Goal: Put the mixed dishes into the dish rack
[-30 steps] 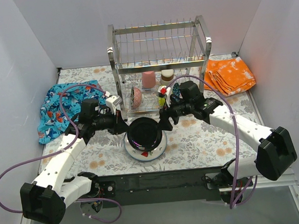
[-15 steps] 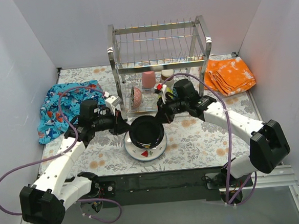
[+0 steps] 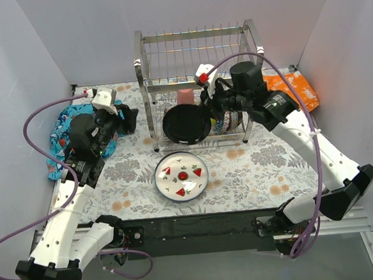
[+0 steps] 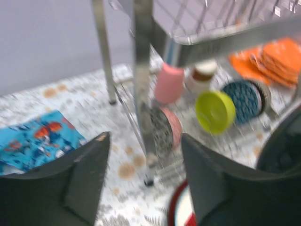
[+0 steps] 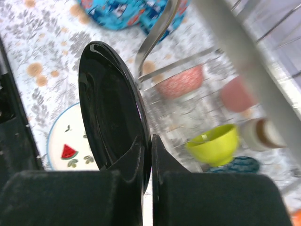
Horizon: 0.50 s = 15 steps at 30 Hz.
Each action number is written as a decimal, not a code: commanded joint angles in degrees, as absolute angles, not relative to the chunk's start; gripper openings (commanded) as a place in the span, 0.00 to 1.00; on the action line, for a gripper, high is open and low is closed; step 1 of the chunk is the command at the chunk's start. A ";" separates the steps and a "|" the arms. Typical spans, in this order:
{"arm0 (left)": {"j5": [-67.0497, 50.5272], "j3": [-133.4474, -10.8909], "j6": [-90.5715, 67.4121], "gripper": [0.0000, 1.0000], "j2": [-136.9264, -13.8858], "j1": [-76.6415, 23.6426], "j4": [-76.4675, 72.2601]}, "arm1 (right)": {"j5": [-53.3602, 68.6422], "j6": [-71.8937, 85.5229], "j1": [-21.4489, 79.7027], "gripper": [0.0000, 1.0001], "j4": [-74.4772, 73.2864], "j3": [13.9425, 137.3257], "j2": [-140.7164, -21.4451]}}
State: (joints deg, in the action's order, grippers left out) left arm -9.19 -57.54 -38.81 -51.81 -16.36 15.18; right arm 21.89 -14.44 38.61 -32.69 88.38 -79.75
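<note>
Before the lower tier of the shiny chrome wire dish rack [image 3: 196, 56], the round black plate [image 3: 185, 124] hangs on edge, clear of the table [image 3: 259, 167]; the right end effector [image 5: 147, 141] is closed on its rim, pinching both faces. Loading this plate looks to be the step in hand; the next move probably calls for lifting it and sliding it upright into an upper-shelf slot, though the blurred wrist view leaves its clearance from the wires unclear. The right arm reaches far forward, wrist bent toward the rack; the left end effector [image 4: 141, 160] gapes wide and holds nothing, its arm raised beside the rack's left posts, near the blue patterned cloth [image 3: 62, 145]; the white blue-rimmed plate with red fruit marks [image 3: 181, 175] lies flat on the table, not yet loaded.
</note>
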 commanded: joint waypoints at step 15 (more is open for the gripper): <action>-3.91 -59.34 -48.86 0.00 -70.48 -6.59 6.98 | -34.42 -16.32 38.67 0.01 -10.14 108.73 -76.20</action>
State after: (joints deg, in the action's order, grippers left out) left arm 5.54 -61.69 -46.19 -68.47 -6.28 9.30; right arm -6.50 -12.32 38.81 -24.18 106.72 -72.82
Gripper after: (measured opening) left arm 0.009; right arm 0.065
